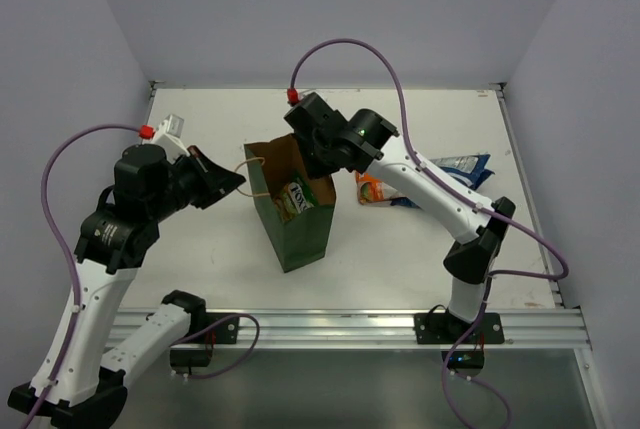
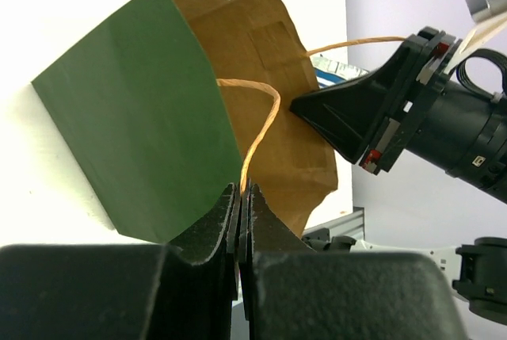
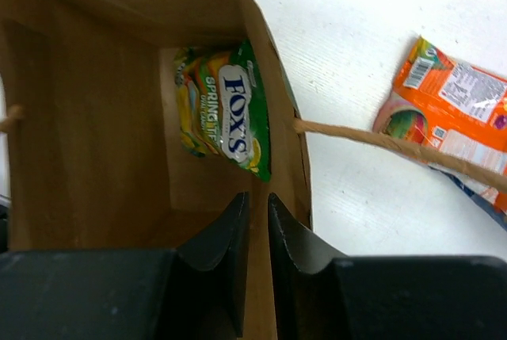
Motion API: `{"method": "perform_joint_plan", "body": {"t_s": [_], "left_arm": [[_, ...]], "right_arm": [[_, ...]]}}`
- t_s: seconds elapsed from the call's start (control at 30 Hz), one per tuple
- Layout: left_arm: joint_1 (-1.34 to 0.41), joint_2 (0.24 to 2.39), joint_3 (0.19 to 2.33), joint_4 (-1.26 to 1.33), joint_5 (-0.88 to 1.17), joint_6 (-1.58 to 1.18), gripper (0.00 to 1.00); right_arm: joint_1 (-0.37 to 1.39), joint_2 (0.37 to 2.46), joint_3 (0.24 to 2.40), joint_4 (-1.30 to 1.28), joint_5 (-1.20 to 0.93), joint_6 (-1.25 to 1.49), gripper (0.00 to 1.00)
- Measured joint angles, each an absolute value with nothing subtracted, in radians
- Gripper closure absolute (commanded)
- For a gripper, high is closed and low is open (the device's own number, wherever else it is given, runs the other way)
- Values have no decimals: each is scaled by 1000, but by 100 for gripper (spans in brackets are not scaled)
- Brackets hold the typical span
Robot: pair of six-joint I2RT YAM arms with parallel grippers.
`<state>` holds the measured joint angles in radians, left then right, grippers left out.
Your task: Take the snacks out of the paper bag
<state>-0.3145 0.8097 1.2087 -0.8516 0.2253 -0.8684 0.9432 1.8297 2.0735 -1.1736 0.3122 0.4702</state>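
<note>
Shows left hand (image 2: 241,193) clamped on loop handle (image 2: 268,122) of upright paper bag (image 1: 300,234) at mid-surface (image 1: 200,254). Places right hand (image 3: 257,201) at bag mouth, fingers nearly together, grip on paper not determinable. Locates green packet (image 3: 226,110) inside bag, orange packet (image 3: 451,110) outside, nearby.

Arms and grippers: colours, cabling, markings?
Left arm and right arm: white link shells, black joint housings. A purple cable loops to a red connector near each wrist. Left gripper and right gripper have black wedge-shaped fingers. Green light on the right arm.
</note>
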Motion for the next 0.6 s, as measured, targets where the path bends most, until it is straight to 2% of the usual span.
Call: {"method": "perform_joint_plan", "body": {"t_s": [0.3,0.6], "left_arm": [[-315,870,1279,-847,279,-871,100],[-315,903,1342,-831,304,-872,100]], "right_arm": [[955,1857,2107,-1151,241,436,71],[961,1856,2062,-1120,83,418,72]]}}
